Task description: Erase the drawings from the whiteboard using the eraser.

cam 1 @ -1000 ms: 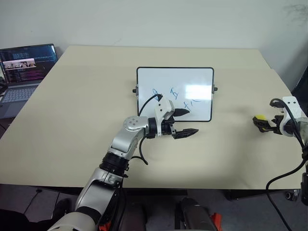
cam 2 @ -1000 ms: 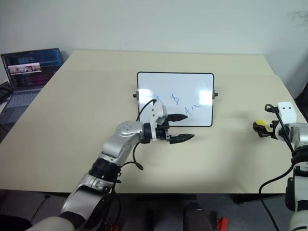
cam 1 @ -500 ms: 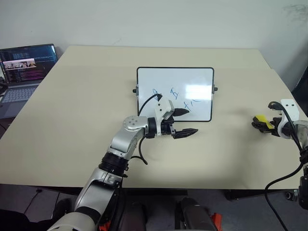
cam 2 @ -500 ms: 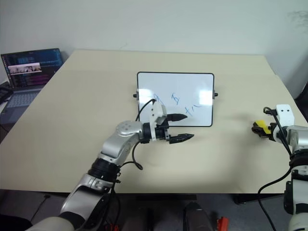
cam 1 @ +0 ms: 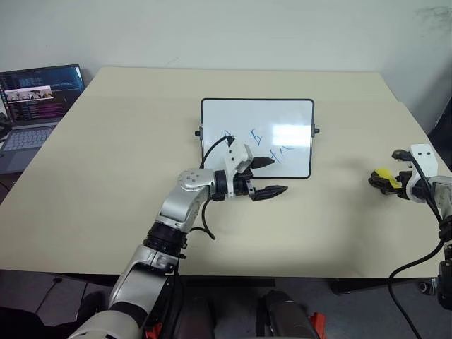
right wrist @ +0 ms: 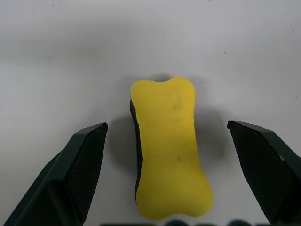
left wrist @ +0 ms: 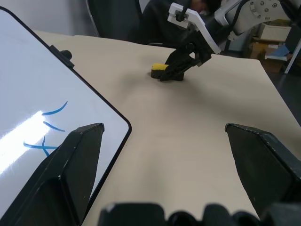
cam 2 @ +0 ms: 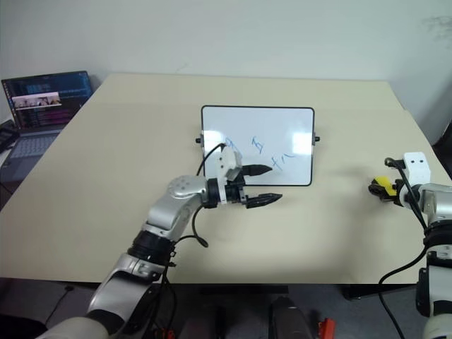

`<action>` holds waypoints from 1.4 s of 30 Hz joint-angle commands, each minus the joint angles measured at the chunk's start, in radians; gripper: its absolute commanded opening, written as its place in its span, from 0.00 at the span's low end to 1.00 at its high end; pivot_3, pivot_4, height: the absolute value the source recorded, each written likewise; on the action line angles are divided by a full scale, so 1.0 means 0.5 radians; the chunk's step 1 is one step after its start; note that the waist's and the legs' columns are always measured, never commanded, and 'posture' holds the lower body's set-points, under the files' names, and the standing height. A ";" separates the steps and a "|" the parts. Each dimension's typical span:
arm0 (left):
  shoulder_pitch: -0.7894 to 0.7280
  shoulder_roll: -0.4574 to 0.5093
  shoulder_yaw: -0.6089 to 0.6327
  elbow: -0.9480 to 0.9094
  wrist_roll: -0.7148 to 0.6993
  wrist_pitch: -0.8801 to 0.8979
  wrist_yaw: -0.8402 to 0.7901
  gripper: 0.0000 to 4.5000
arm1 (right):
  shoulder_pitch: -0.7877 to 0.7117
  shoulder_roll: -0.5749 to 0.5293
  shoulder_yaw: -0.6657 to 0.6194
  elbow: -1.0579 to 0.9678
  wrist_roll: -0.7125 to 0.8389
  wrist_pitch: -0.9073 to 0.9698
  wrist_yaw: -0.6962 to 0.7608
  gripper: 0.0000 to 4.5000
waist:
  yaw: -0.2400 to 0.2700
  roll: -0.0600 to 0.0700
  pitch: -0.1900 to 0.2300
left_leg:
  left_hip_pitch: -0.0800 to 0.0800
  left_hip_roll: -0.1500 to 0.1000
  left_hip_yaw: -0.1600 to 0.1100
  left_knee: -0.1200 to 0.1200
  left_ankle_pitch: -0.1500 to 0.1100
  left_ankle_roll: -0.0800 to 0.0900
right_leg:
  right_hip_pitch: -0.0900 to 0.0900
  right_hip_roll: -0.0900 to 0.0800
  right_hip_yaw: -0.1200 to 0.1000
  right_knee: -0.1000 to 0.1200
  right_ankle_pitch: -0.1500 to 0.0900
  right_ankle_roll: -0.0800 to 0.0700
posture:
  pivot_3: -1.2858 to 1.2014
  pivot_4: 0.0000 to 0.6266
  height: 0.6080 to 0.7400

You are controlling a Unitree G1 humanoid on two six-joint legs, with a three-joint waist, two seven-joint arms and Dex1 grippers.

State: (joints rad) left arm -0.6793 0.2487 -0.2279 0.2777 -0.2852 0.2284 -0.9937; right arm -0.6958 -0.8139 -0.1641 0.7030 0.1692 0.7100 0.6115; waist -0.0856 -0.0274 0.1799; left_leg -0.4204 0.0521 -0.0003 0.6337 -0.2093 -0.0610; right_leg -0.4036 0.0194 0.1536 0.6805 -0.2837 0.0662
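right gripper (right wrist: pixel 167 136) spread wide, astride the eraser (right wrist: pixel 168 146) near the table (cam 1: pixel 339 226) edge; left gripper (cam 1: pixel 271 176) spread at the whiteboard (cam 1: pixel 282 116) rim.

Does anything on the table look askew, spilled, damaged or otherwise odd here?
Nothing stands out. The whiteboard stands intact, its blue drawings unerased. The eraser rests on the table between the open right gripper's fingers, ungripped.

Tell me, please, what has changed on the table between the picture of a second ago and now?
Very little. The right gripper has crept slightly toward the eraser, which lies between its open fingers, not yet gripped. The left gripper stays open at the whiteboard's lower edge. The drawings are untouched.
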 commanded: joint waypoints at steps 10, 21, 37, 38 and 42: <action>-0.041 0.003 0.048 -0.045 0.002 -0.040 0.002 1.00 | -0.044 0.006 -0.078 -0.004 0.028 -0.057 -0.029 0.96 | 0.000 0.000 0.000 | -0.001 -0.007 -0.001 0.000 0.000 0.000 | 0.001 -0.007 0.000 0.000 -0.002 0.004 | 0.52 0.24 1.00; -0.041 -0.001 0.047 -0.042 0.003 -0.047 0.007 1.00 | 0.078 0.065 -0.203 -0.019 0.062 -0.437 -0.171 0.96 | 0.003 0.000 0.000 | -0.001 -0.008 -0.002 0.000 0.000 0.000 | 0.001 -0.008 -0.001 0.000 -0.002 0.005 | 0.52 0.24 1.00; -0.054 0.004 0.045 -0.034 0.004 -0.050 -0.003 1.00 | 0.306 0.228 -0.356 -0.164 0.156 -0.630 -0.248 0.96 | 0.000 0.000 0.000 | -0.001 -0.009 -0.002 0.000 0.000 0.001 | 0.002 -0.009 -0.001 0.001 -0.002 0.005 | 0.52 0.24 1.00; -0.055 0.005 0.046 -0.034 0.003 -0.050 -0.004 1.00 | 0.305 0.233 -0.357 -0.163 0.160 -0.628 -0.245 0.96 | 0.000 0.000 0.000 | -0.001 -0.009 -0.002 0.000 0.000 0.001 | 0.002 -0.009 -0.001 0.001 -0.002 0.005 | 0.52 0.24 1.00; -0.052 0.013 0.051 -0.038 0.001 -0.048 -0.005 1.00 | 0.293 0.243 -0.357 -0.125 0.164 -0.632 -0.247 0.96 | 0.000 0.000 0.000 | -0.001 -0.009 -0.002 0.000 0.000 0.001 | 0.002 -0.009 -0.001 0.001 -0.002 0.005 | 0.52 0.24 1.00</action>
State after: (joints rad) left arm -0.6813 0.2521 -0.2269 0.2799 -0.2846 0.2157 -0.9935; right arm -0.5381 -0.6846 -0.3201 0.6449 0.2405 0.4020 0.4922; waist -0.0857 -0.0274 0.1799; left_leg -0.4208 0.0476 -0.0015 0.6338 -0.2092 -0.0606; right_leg -0.4028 0.0150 0.1532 0.6807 -0.2850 0.0688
